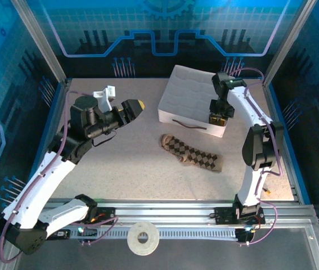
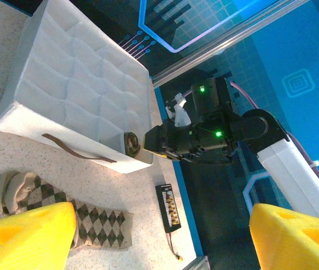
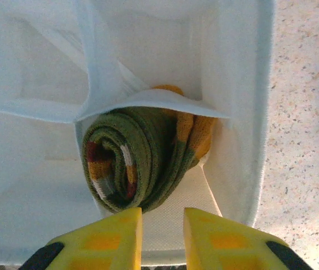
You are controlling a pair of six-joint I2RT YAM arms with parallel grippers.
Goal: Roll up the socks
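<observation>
Scene: Two robot arms work around a white quilted box (image 1: 170, 115) on a speckled bench (image 1: 120, 163). One sock is packed and the other is waiting.

Olive green sock (image 3: 142, 157): It is rolled into a tight coil, with its orange and striped bands showing. It sits inside the box's near right corner compartment, under a sagging fabric divider.

Checked sock (image 1: 192, 153): It lies unrolled on the bench just in front of the box and apart from it, with its left end slightly bunched.

Right gripper (image 3: 162, 225): It hangs directly over the rolled sock at the box's near right corner. The fingers are drawn close with a slim gap between them, grasping nothing.

Left gripper (image 1: 132, 108): It hovers to the left of the box, well apart from it. The fingers are spread wide and empty.

Handling: The checked sock is probably light, limp and stretchy, with nothing fragile about it. It will likely sag from a single pinch and spring open unless the coil is kept pressed. The bunched left end looks the best place to take hold, pinched low against the bench. The far end may need pinning while the roll is started.

Hard to make out:
- The divider covers the top of the green roll, so its depth in the compartment cannot be told.
- In the left wrist view, one yellow finger hides part of the checked sock.
- A small dark strip (image 2: 169, 207) on the bench, beside the box's corner, is too small to identify.
- The right fingers are cut off at the lower edge of the wrist view.
</observation>
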